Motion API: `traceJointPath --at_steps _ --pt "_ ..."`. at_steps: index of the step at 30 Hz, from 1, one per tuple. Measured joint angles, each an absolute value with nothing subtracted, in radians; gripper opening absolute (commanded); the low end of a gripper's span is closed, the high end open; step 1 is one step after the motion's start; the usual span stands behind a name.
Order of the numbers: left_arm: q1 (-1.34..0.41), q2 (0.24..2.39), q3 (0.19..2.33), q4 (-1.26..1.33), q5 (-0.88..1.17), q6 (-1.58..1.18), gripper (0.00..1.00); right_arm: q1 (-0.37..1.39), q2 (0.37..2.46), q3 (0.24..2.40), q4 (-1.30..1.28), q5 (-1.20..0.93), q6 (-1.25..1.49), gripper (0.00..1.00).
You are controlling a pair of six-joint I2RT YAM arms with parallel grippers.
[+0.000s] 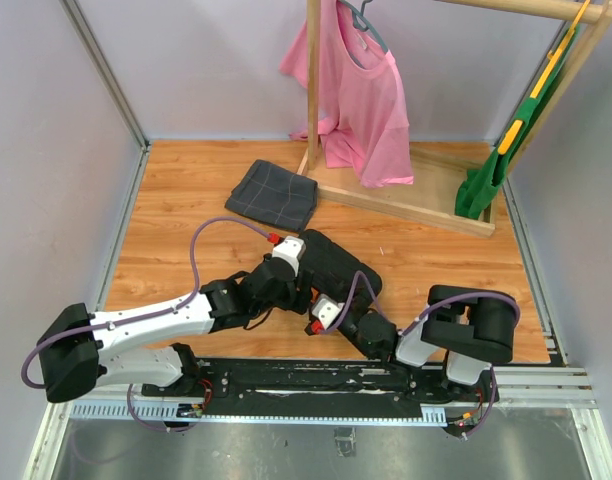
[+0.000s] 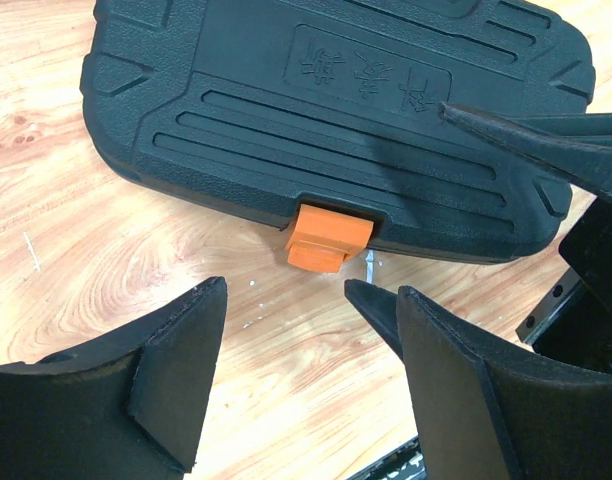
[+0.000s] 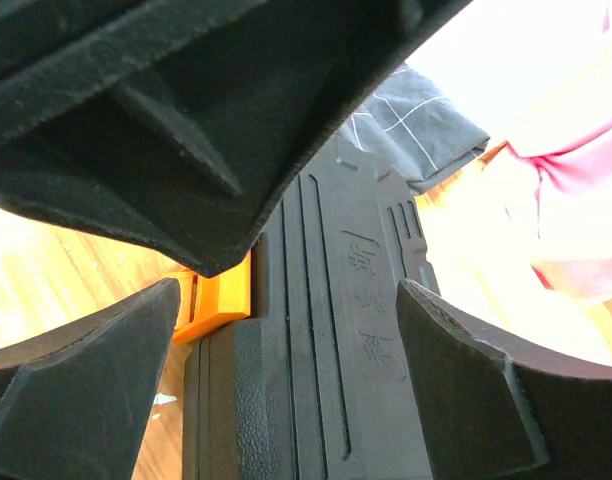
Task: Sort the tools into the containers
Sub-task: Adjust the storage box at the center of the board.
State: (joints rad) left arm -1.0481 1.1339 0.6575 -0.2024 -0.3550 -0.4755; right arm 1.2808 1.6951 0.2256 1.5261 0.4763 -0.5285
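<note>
The black tool case (image 1: 341,265) lies closed on the wooden table, its orange clasp (image 2: 326,238) facing my left gripper. My left gripper (image 2: 284,285) is open and empty, low over the bare wood just in front of the clasp (image 3: 214,300). My right gripper (image 3: 288,290) is open, its jaws standing either side of the case's long front edge beside the clasp. One right finger (image 2: 546,140) reaches over the case lid (image 2: 336,110). In the top view both grippers, left (image 1: 294,288) and right (image 1: 316,296), meet at the case's near edge. No tools are in view.
A dark grey checked cloth (image 1: 273,193) lies behind the case. A wooden clothes rack (image 1: 406,205) with a pink shirt (image 1: 361,100) and a green garment (image 1: 491,170) stands at the back right. Walls enclose the table.
</note>
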Motion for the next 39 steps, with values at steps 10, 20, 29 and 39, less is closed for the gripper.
traceJointPath --at_steps 10,20,29,39 --pt "-1.029 1.133 0.625 -0.173 -0.353 -0.507 0.73 1.269 1.594 0.189 1.523 0.469 -0.424 0.90" --pt "-1.003 1.002 0.503 -0.113 -0.351 -0.649 0.73 1.247 1.199 0.223 1.058 0.444 -0.260 0.94" --pt "-0.930 0.974 0.445 -0.105 -0.338 -0.776 0.72 0.917 0.905 0.392 0.382 0.277 0.041 0.94" --pt "-0.822 1.044 0.445 -0.112 -0.329 -0.836 0.68 0.635 0.999 0.573 0.040 -0.030 0.287 0.97"
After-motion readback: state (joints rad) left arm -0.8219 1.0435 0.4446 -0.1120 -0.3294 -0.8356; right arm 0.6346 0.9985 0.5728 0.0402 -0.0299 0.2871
